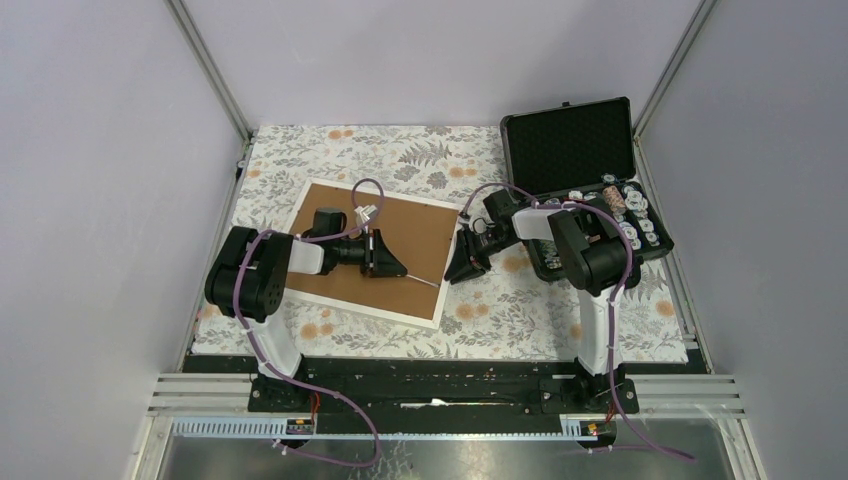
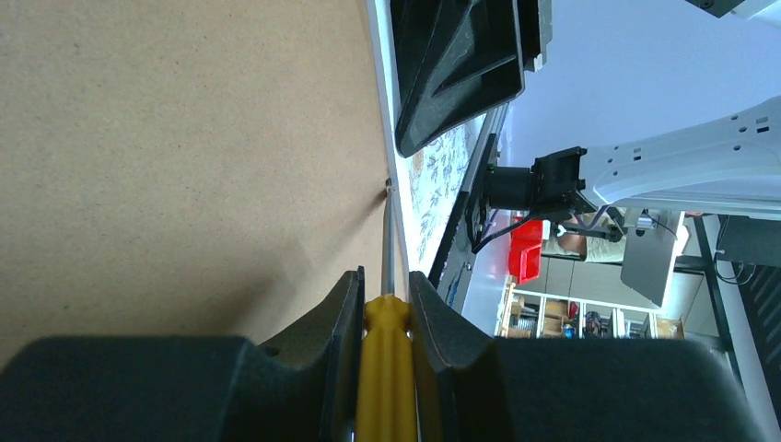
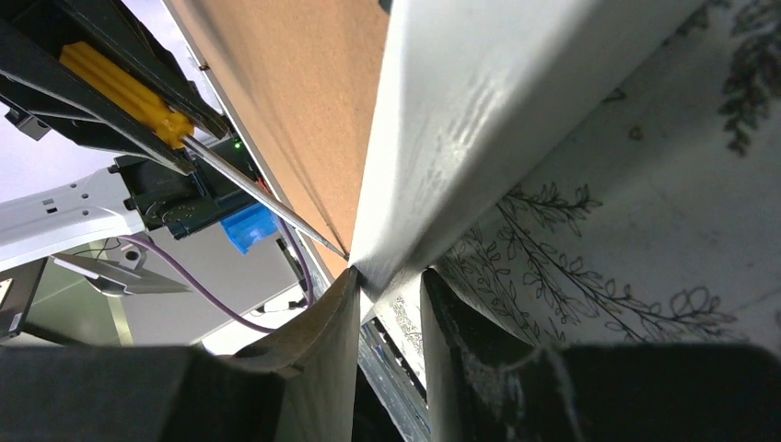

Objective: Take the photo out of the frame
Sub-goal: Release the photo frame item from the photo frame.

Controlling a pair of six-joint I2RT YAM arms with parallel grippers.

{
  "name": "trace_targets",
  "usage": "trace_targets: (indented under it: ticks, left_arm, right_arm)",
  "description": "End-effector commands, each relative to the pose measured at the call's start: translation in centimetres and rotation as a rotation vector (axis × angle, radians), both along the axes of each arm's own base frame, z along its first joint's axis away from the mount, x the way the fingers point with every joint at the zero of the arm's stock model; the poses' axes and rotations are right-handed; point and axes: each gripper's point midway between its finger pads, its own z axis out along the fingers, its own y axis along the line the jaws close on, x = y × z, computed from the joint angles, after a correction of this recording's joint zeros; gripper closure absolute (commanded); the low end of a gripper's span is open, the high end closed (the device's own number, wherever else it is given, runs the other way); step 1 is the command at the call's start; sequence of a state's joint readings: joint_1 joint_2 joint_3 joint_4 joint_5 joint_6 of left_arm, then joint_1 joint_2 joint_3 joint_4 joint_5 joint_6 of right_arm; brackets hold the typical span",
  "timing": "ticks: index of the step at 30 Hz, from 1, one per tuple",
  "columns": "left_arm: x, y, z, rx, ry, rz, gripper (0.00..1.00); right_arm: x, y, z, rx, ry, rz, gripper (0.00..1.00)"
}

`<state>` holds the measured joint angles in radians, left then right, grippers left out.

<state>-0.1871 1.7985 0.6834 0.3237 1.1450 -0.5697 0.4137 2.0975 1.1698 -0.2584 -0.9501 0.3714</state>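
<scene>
Over the middle of the frame (image 1: pixel 425 225), which lies brown back up on the floral tablecloth (image 1: pixel 500 312), the left gripper (image 1: pixel 383 262) pinches the yellow handle of a screwdriver (image 2: pixel 385 361). Its shaft reaches to the frame's right rim, the tip at the seam of board and white border. Partway along that rim the right gripper (image 3: pixel 391 287) straddles the white edge, jaws narrowly apart; whether they clamp it I cannot tell
</scene>
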Motion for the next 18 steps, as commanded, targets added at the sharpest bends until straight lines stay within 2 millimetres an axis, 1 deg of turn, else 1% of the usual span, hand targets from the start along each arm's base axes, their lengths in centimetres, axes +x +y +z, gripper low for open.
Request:
trace_targets:
  ticks: [1, 7, 14, 16, 18]
  left_arm:
    - [1.5, 0.8, -0.4, 0.034, -0.066, 0.058, 1.0]
    - [1.9, 0.7, -0.7, 0.01, -0.024, 0.088, 1.0]
    - [3.2, 1.8, 0.0, -0.019, -0.029, 0.137, 1.0]
    - [3.2, 1.8, 0.0, -0.019, -0.031, 0.14, 1.0]
    - [2.8, 1.7, -0.4, -0.011, -0.029, 0.134, 1.0]
  right_arm:
    - [-0.4, -0.9, -4.8, -0.165, -0.02, 0.007, 0.69]
    - [-0.2, -0.8, -4.9, -0.164, -0.017, 0.005, 0.7]
    - [-0.1, -0.7, -4.8, -0.162, -0.019, 0.007, 0.73]
    - [-0.1, -0.7, -4.8, -0.161, -0.017, 0.007, 0.74]
    - [0.0, -0.6, -4.9, -0.16, -0.014, 0.007, 0.74]
